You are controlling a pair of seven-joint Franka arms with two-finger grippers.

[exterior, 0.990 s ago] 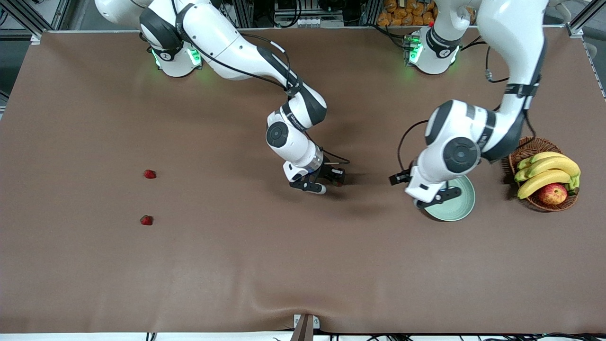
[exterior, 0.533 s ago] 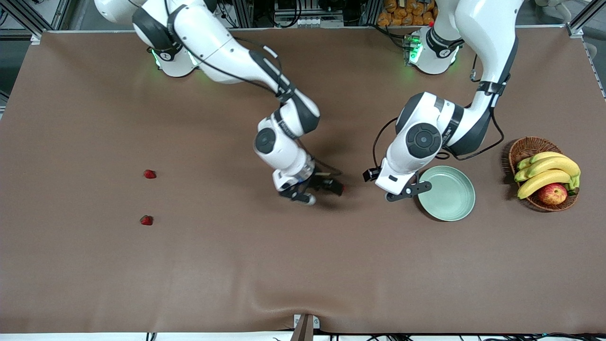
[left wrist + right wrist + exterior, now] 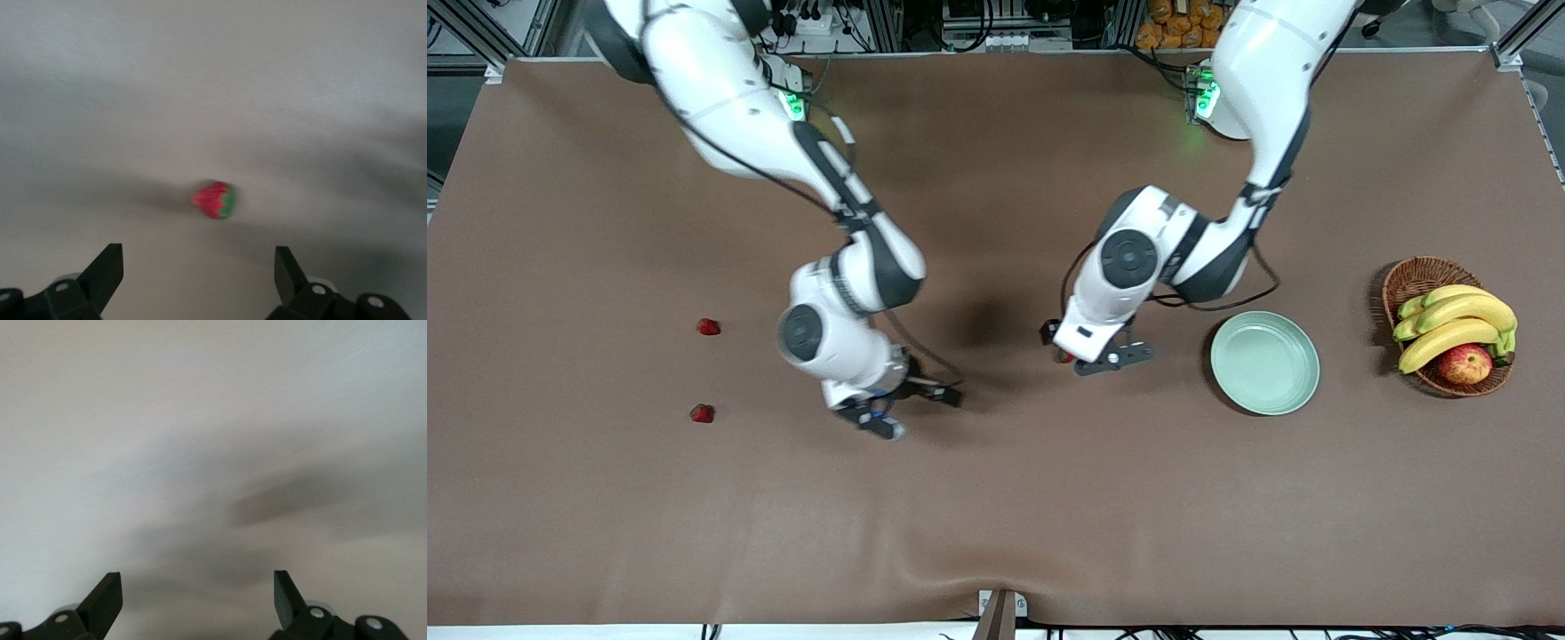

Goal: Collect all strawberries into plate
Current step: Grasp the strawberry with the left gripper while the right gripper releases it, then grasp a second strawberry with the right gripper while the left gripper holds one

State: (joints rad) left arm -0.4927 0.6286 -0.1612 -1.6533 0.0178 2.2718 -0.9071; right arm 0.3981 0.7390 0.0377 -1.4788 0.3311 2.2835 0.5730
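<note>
One strawberry (image 3: 1064, 357) lies on the brown table mid-table, beside the pale green plate (image 3: 1264, 362) toward the right arm's end. My left gripper (image 3: 1107, 360) hangs open and empty just over it. In the left wrist view the strawberry (image 3: 214, 200) shows just ahead of the open gripper (image 3: 199, 257). Two more strawberries (image 3: 708, 327) (image 3: 702, 413) lie toward the right arm's end of the table. My right gripper (image 3: 916, 411) is open and empty over bare table between them and the middle; its wrist view shows only table past the gripper (image 3: 198, 583). The plate holds nothing.
A brown wicker basket (image 3: 1414, 280) with bananas (image 3: 1449, 324) and an apple (image 3: 1464, 363) stands beside the plate at the left arm's end. The tablecloth has a wrinkle (image 3: 925, 569) near the table's front edge.
My right gripper has left the middle strawberry on the table and swung toward the right arm's end. My left gripper has moved off the plate to over that strawberry.
</note>
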